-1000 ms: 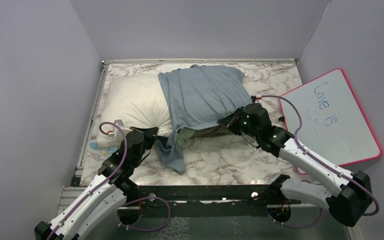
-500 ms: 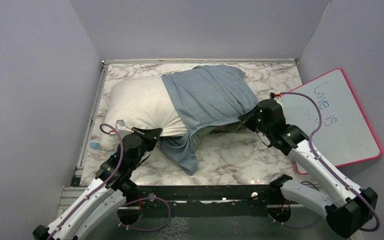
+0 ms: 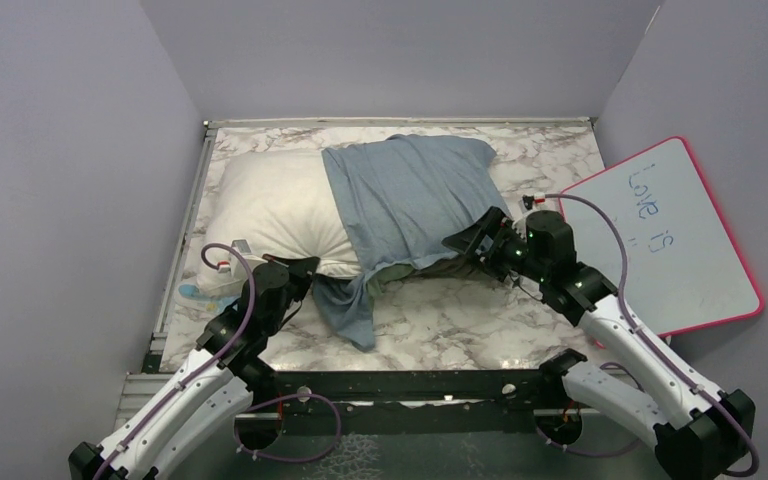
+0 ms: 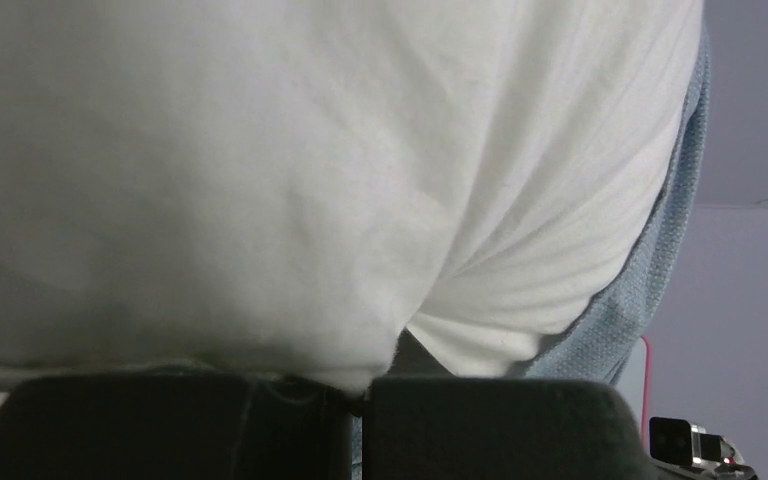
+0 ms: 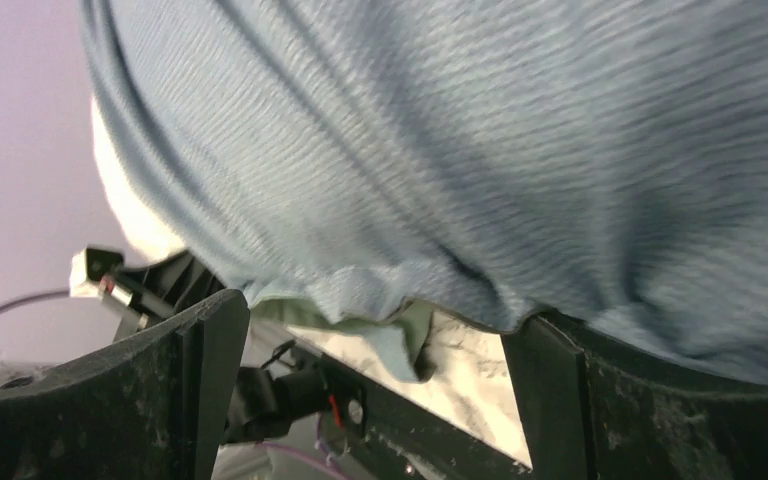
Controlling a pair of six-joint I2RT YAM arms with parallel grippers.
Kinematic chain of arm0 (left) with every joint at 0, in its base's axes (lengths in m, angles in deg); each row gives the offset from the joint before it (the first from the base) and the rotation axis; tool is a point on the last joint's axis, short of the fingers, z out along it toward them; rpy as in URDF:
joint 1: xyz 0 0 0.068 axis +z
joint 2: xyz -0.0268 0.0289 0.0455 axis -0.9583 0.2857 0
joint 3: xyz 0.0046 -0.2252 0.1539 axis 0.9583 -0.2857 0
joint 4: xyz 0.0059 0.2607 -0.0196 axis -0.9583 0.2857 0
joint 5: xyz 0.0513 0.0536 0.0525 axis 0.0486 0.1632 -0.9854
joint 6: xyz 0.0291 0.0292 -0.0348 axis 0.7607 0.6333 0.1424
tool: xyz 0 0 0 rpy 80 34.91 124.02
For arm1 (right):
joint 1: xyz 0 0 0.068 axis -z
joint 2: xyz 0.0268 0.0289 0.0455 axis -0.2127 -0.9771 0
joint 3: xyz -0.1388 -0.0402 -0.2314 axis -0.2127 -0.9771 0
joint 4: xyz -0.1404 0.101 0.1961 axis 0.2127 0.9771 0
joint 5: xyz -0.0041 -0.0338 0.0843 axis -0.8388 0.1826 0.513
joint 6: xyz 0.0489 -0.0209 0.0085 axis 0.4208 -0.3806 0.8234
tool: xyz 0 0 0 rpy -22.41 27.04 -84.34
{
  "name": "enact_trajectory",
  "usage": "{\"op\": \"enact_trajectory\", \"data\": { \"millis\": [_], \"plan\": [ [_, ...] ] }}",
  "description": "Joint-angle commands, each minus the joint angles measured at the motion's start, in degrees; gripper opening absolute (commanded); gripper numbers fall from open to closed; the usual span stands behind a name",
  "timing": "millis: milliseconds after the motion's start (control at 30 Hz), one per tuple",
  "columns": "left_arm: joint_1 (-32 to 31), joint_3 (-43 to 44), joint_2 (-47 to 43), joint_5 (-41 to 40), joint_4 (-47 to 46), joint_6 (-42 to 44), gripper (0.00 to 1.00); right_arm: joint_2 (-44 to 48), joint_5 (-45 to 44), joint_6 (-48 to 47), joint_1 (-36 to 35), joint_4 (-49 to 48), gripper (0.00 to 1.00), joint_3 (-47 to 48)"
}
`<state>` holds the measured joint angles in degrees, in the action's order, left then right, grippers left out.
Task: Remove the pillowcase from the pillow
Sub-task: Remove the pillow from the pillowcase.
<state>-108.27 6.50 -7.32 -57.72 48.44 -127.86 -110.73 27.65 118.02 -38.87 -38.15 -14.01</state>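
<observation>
While the pillow (image 3: 270,205) is lying across the far part of the counter (image 3: 460,315), the pillowcase (image 3: 410,195) is covering only its right half. The left half of the pillow is showing bare and white. The grey-blue side of the pillowcase is facing up, and a bit of green is peeking out under its near edge. One loose end of the cloth is hanging off the pillow and lying flat on the counter, near the middle.

The left end effector (image 4: 360,392) is sitting at the near edge of the bare white part. Its two fingers are pressed together, and they are pinching a bit of the pillow's white cover between them. Small folds in the white cloth are running down to that spot.

The right end effector (image 5: 375,320) is sitting at the near right edge of the pillow, just in front of the rim of the pillowcase. Its fingers (image 5: 160,390) are spread wide apart. The grey-blue cloth is hanging behind the gap between them, and they are not squeezing it. From the right wrist camera, I cannot tell whether the cloth is touching the fingers.

A whiteboard (image 3: 675,235) with a pink rim is lying off to the right of the counter, close to the right arm, with some writing on it.
</observation>
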Motion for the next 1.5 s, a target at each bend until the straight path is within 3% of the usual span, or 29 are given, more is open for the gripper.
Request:
{"op": "enact_trajectory", "data": {
  "millis": [0,200,300,400,500,567,600,700,900,1033,1167,1300,1400,1467],
  "plan": [
    [0.51,0.05,1.03,-1.73,-4.99,0.36,0.0,-0.64,1.9,5.24,-5.3,-7.17,1.0,-1.43],
    [0.53,-0.08,0.83,-1.57,-5.23,0.37,0.0,-8.28,-4.6,9.58,-16.61,-14.05,0.99,-0.91],
    [0.42,-0.28,0.31,-1.61,-5.22,0.23,0.0,-13.77,-4.88,10.28,-17.95,-17.24,0.87,1.46],
    [0.47,-0.3,-0.27,-1.61,-5.15,0.34,0.0,-18.12,-9.16,8.88,-18.06,-15.46,0.73,5.98],
    [0.43,-0.45,-0.92,-1.74,-4.91,0.45,0.0,-19.45,-18.75,8.52,-18.02,-11.84,0.54,8.67],
    [0.43,-0.48,-1.26,-1.85,-4.5,0.45,0.0,-18.21,-24.18,8.32,-18.03,-9.83,0.21,8.87],
    [0.43,-0.46,-1.42,-2.04,-4.16,0.45,0.0,-17.09,-26.51,8.37,-18.1,-9.12,0.1,8.51],
    [0.44,-0.47,-2.28,-2.83,-2.75,0.45,0.0,-12.82,-32.65,7.81,-17.99,-6.69,0.01,6.83],
    [0.47,0.53,-5.14,-5.9,1.66,1.16,0.0,-7.17,-47.5,1.52,-15.1,6.65,0.0,8.21],
    [0.42,1.87,-7.58,-8.55,5.59,2.0,0.0,-6.7,-46.85,-5.5,-7.37,10.7,0.0,8.45],
    [0.48,1.88,-9.85,-9.58,7.89,1.91,0.0,-6.34,-38.43,-9.78,-0.6,11.15,0.0,7.33],
    [0.49,0.84,-10.1,-7.6,7.88,1.43,0.0,-6.58,-22.62,-15.49,-0.46,9.2,0.03,8.72],
    [0.48,0.51,-8.71,-5.33,7.8,1.57,0.0,-5.56,-8.64,-18.64,-0.4,6.7,0.19,9.33],
    [0.48,0.54,-7.6,-4.08,7.7,1.75,0.0,-4.05,-1.27,-19.12,-0.4,4.7,0.38,9.37]
  ]
}}
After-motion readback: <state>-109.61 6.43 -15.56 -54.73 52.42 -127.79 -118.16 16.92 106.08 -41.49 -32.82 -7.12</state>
